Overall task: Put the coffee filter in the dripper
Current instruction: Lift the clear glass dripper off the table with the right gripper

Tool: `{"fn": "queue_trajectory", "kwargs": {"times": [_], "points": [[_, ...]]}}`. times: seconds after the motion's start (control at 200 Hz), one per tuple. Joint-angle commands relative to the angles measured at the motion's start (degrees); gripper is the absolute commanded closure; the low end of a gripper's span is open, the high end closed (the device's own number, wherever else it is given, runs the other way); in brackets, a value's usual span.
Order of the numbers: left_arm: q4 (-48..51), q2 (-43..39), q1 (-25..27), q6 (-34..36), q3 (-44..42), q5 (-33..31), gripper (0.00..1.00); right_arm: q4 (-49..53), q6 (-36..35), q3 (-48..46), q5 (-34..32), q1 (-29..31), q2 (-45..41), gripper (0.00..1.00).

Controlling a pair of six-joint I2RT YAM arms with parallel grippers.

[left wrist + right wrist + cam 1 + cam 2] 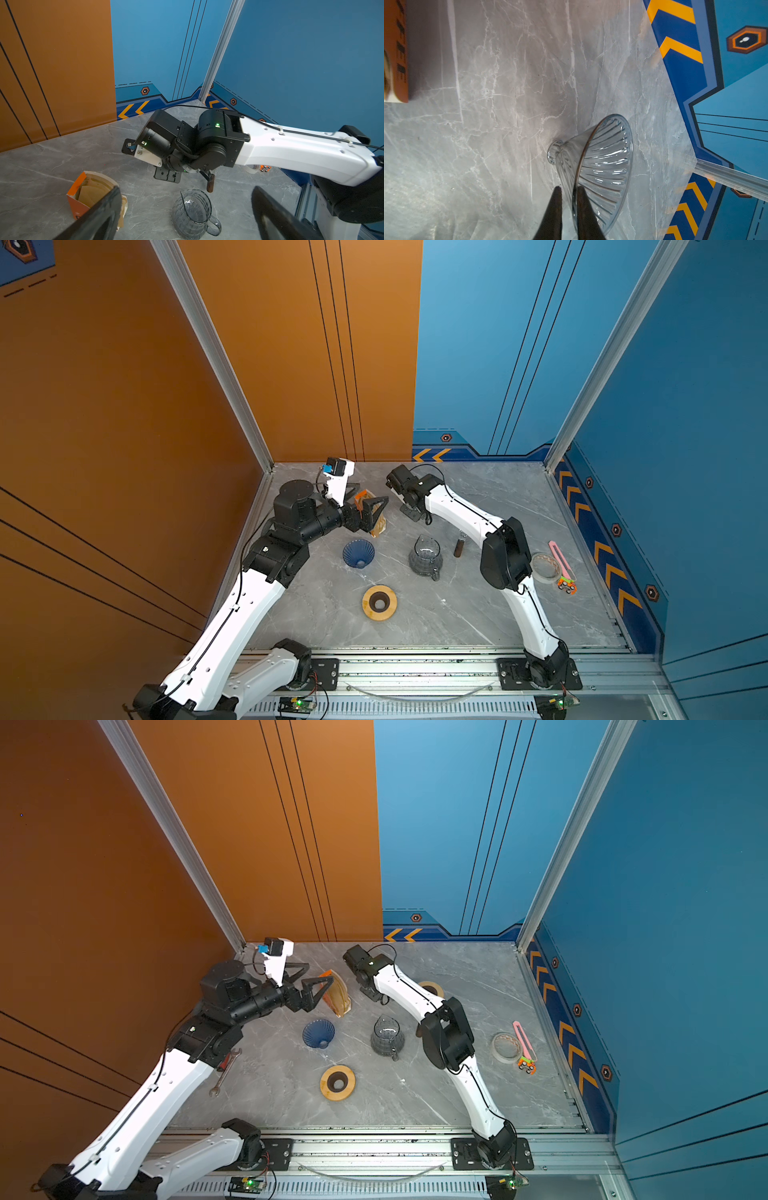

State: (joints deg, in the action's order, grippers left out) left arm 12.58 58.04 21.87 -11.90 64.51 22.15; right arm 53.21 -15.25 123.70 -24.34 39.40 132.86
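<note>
The paper coffee filters stand in their orange box, at the lower left of the left wrist view. In both top views the ribbed glass dripper stands free, wide mouth up, just below that box, left of the glass carafe. The left gripper gapes wide at the box. The right gripper is pinched narrow (the dripper's rim shows between its fingers in the right wrist view; I cannot tell if it is held).
</note>
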Motion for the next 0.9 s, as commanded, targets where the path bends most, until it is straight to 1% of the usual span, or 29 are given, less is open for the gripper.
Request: {"fn": "queue_trajectory", "kwargs": {"times": [0.0,0.2,0.29,0.411,0.896], "points": [[-1.26,-1.09,0.46,-0.32,-0.55,0.69,0.02,2.47,-0.33,1.37,-0.68,0.33,-0.79,0.86],[-1.33,-1.18,0.46,-0.32,-0.58,0.61,0.02,2.78,0.47,1.18,0.51,0.33,0.46,0.85],[-1.26,-1.18,0.46,-0.23,-0.54,0.59,0.02,2.80,0.57,1.11,0.52,0.33,0.94,0.82],[-1.32,-1.29,0.46,-0.23,-0.54,0.63,0.02,2.78,0.58,1.11,0.52,0.13,1.38,0.80],[-1.26,-1.35,0.46,-0.23,-0.54,0.68,0.02,2.79,1.58,0.49,3.15,-1.43,2.97,0.80]]}}
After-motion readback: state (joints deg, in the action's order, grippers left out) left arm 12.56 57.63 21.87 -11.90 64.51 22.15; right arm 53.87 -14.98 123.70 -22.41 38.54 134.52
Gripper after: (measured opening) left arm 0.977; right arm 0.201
